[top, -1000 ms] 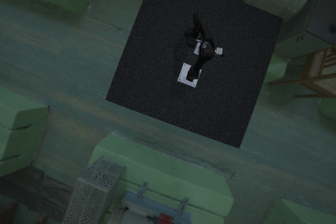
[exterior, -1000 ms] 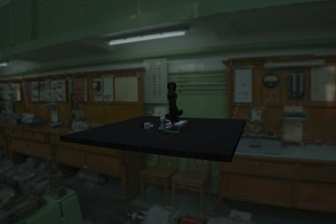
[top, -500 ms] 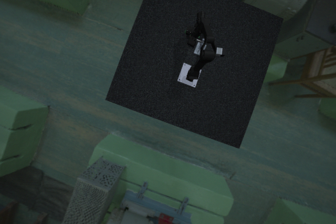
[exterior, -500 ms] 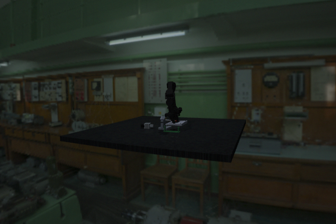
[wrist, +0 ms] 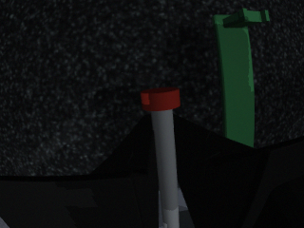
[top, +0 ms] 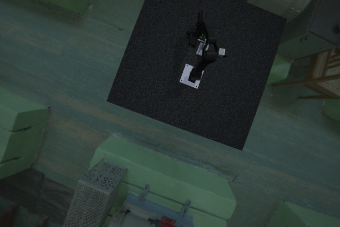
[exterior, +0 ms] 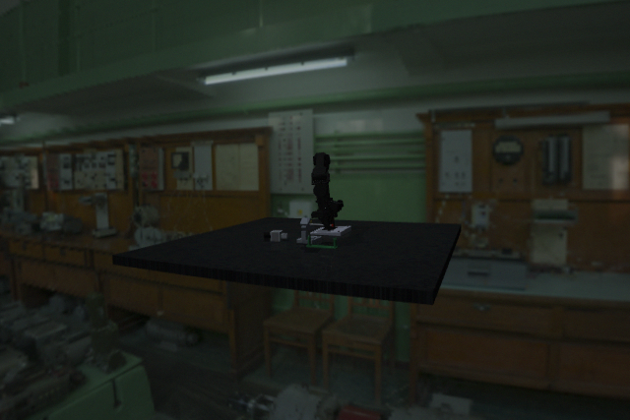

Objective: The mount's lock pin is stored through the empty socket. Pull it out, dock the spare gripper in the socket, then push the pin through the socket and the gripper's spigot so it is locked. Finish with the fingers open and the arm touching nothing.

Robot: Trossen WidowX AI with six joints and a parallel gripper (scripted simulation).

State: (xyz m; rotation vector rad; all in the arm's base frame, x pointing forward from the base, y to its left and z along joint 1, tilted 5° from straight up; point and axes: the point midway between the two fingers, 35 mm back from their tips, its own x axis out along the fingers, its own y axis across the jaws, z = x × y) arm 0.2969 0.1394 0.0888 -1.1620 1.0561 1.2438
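Observation:
My gripper [wrist: 157, 122] [exterior: 328, 224] is shut on the lock pin [wrist: 166, 157], a grey rod with a red head; the head stands out past the fingertips. In the exterior view a thin pale line, likely the pin's shaft, runs between the fingers and the pale grey mount [exterior: 304, 233] [top: 201, 49]. The pin's far end is hidden behind the fingers in the wrist view, so I cannot tell whether it is still in the socket. The spare gripper [top: 221, 51] [exterior: 276, 235], a white block with a black part, lies beside the mount, apart from it.
A green bracket-like piece [wrist: 237, 85] [exterior: 321, 246] stands low beside the mount, close to my fingers. The arm rises from a white base plate [top: 184, 77] [exterior: 342, 231]. Everything is on a black square table top [top: 153, 87] [exterior: 228, 263].

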